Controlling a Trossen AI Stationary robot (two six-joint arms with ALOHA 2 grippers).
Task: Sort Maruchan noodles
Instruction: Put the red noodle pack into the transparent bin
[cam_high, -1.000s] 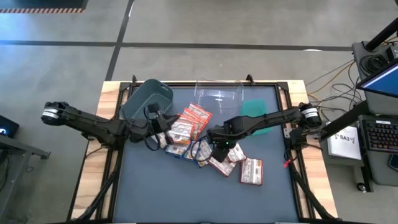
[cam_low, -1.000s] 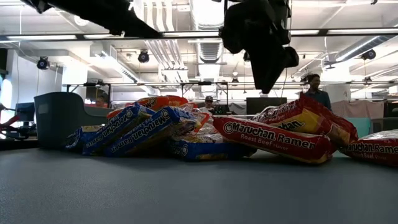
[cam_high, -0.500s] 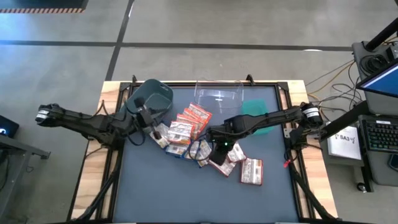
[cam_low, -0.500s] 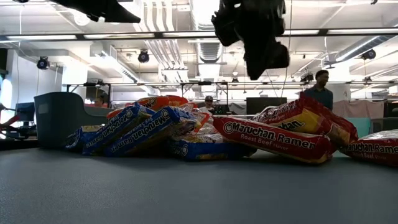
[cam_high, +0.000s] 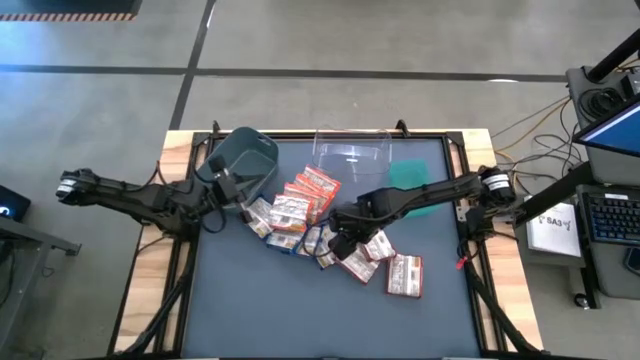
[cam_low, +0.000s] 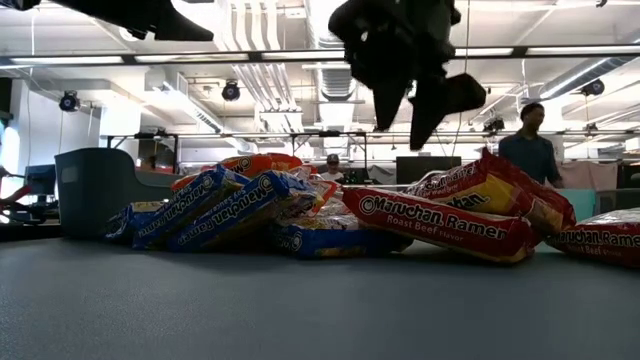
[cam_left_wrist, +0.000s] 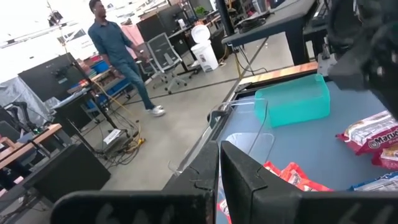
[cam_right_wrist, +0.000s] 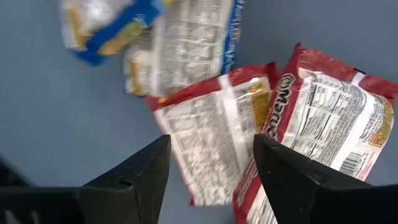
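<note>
The left gripper is held above the table beside the dark grey plastic bin, which lies just behind it at the back left corner of the grey table top. Its dark fingers are closed, and nothing is seen in them. In the left wrist view a translucent green plastic bin stands well beyond the gripper, and a person in a blue shirt is seen out on the room floor.

To the right of the left gripper, the pile of flat plastic Maruchan noodle packets is spread over the middle of the table: orange-red ones at the back, blue-and-white ones towards the front, as seen from table height. A clear plastic bin stands behind the pile.

The right gripper hangs over the pile's right side with its two dark fingers about half open and empty. Directly under the gap lies a maroon-and-white packet, label side down, with a second maroon packet touching it on one side and a blue-and-white packet just past it. Further right of this gripper, one maroon packet lies apart from the rest.
</note>
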